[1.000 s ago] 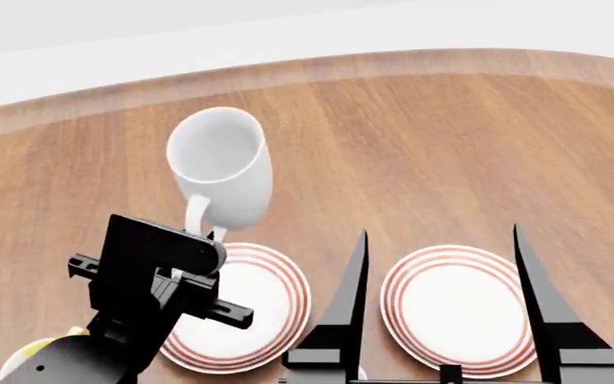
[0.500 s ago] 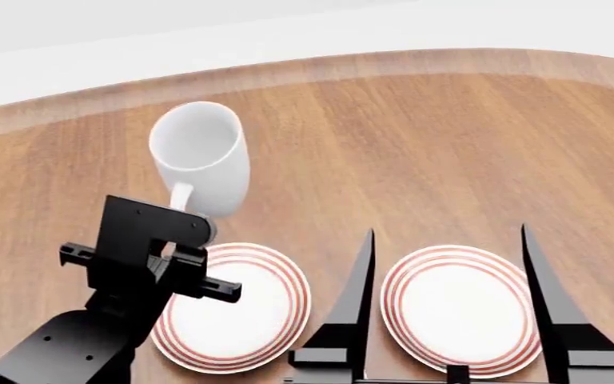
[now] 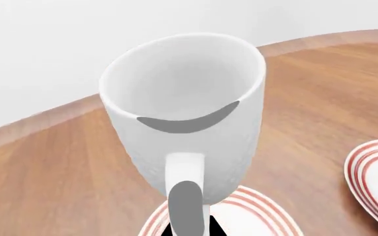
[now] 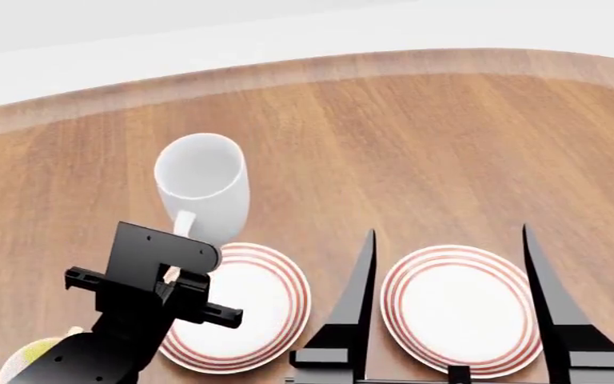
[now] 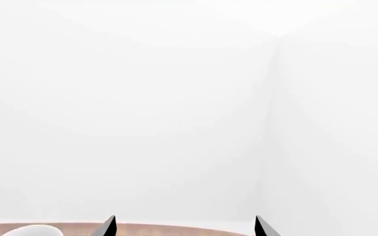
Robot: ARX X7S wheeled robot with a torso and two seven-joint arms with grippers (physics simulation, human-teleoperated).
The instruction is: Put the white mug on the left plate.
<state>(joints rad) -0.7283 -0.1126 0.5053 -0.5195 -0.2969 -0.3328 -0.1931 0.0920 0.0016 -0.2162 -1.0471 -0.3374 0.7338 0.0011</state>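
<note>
Since half a second ago the white mug point(image 4: 202, 186) has dropped lower in the head view and sits nearer the left plate point(image 4: 252, 312); the left arm has come back toward the robot, and a yellow-white object shows again at the bottom left corner. Left gripper point(image 4: 175, 258) pinches the mug by its handle point(image 3: 186, 173), mug upright, mouth up, above the plate's far rim. Whether the base touches the plate cannot be told. Right gripper point(image 4: 448, 300) spread wide, empty, fingers flanking the right plate point(image 4: 456, 308).
</note>
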